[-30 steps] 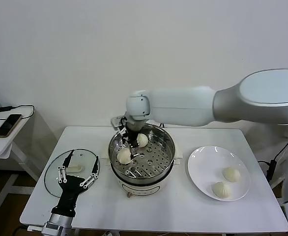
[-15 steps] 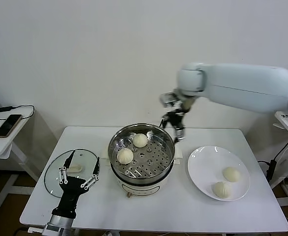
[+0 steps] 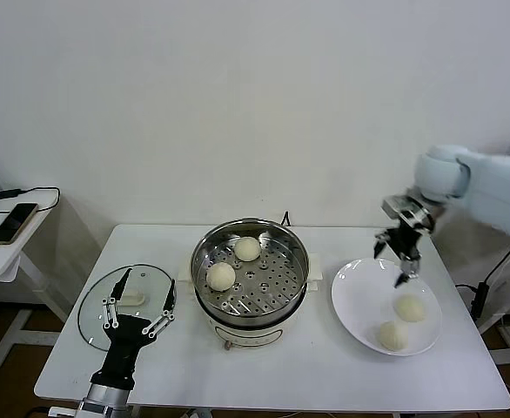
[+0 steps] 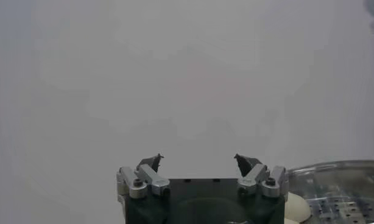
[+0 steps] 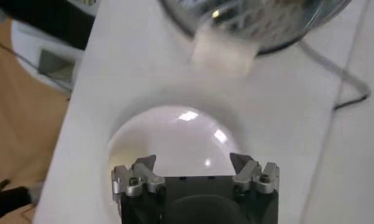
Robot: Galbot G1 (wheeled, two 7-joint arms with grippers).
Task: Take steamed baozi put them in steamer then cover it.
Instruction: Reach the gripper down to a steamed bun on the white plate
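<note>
The steel steamer (image 3: 251, 309) stands mid-table with two baozi on its perforated tray, one at the back (image 3: 247, 249) and one at the left (image 3: 221, 276). Two more baozi (image 3: 409, 307) (image 3: 393, 336) lie on the white plate (image 3: 359, 296) at the right. My right gripper (image 3: 394, 259) hangs open and empty above the plate's far side; the right wrist view shows the plate (image 5: 175, 137) below its jaws (image 5: 193, 163). The glass cover (image 3: 94, 306) lies flat at the table's left. My left gripper (image 3: 139, 300) is open, parked over the cover, and empty (image 4: 199, 160).
A side table at the far left holds a phone (image 3: 13, 221) and a cable. A black cord (image 5: 342, 79) runs behind the steamer. The steamer's edge (image 4: 339, 176) shows in the left wrist view.
My right gripper left a baozi in the steamer, rose out, and swung right to above the plate. The left arm has not moved.
</note>
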